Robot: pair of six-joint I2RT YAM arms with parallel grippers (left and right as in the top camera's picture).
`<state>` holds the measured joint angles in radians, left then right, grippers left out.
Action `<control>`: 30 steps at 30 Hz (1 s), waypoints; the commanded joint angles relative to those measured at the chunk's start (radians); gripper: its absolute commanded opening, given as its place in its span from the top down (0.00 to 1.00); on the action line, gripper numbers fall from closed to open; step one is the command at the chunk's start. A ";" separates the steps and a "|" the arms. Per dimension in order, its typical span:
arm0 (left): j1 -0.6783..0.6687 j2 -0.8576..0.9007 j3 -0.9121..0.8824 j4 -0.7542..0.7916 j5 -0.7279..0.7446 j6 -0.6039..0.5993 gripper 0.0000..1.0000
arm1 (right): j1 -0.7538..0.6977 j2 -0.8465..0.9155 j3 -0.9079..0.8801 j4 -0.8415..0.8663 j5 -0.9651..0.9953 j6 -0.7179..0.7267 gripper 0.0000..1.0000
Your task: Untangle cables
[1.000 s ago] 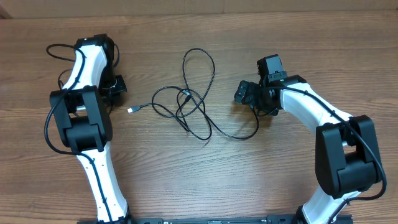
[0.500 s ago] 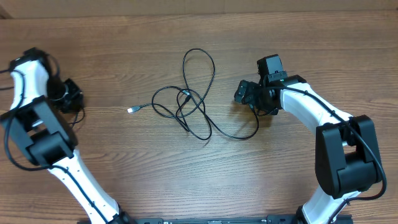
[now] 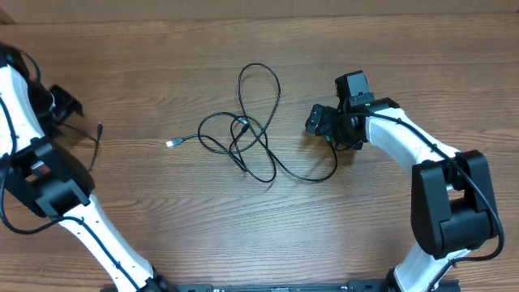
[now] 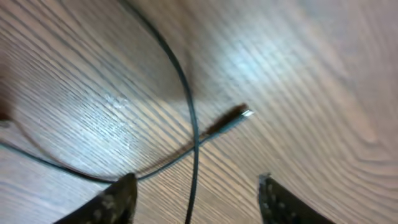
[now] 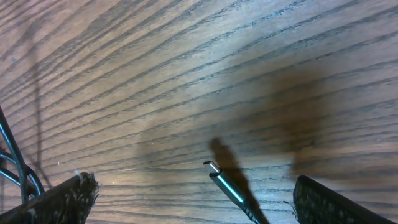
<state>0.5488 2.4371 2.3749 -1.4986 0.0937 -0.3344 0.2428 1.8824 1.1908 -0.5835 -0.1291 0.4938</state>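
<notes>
A loose tangle of thin black cables (image 3: 253, 122) lies mid-table, with a silver-tipped plug (image 3: 171, 143) pointing left. A separate cable (image 3: 96, 146) lies at the far left, its plug end (image 4: 239, 115) on the wood. My left gripper (image 3: 71, 105) hovers over it, open. That cable (image 4: 194, 149) runs between the left gripper's (image 4: 199, 202) fingers without being clamped. My right gripper (image 3: 316, 123) sits at the tangle's right end, open. A silver-tipped plug (image 5: 225, 179) lies loose between the right gripper's (image 5: 199, 202) wide-apart fingers.
The wooden table (image 3: 178, 219) carries only the cables and both white arms. The right arm's elbow (image 3: 450, 203) stands at the front right. The left arm's elbow (image 3: 49, 182) is at the front left, close to the table's left edge.
My left arm swung from near the tangle to the far left and its jaws opened. A cable now lies free on the wood beneath it. The right arm and the tangle did not move.
</notes>
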 commanded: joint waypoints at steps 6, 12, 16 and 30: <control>-0.043 -0.010 0.047 -0.066 0.140 -0.002 0.32 | 0.003 -0.018 0.005 0.006 0.009 0.004 0.00; -0.098 -0.010 0.047 -0.110 0.144 -0.002 0.36 | 0.003 -0.018 0.005 0.006 0.009 0.004 0.00; -0.158 -0.010 0.047 -0.148 0.146 -0.003 0.32 | 0.004 -0.018 0.005 0.006 0.009 0.004 0.00; -0.462 -0.010 0.047 -0.165 0.158 -0.002 0.00 | 0.003 -0.018 0.005 0.006 0.009 0.004 0.00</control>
<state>0.1509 2.4371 2.4096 -1.6585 0.2382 -0.3374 0.2428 1.8824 1.1908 -0.5835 -0.1295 0.4942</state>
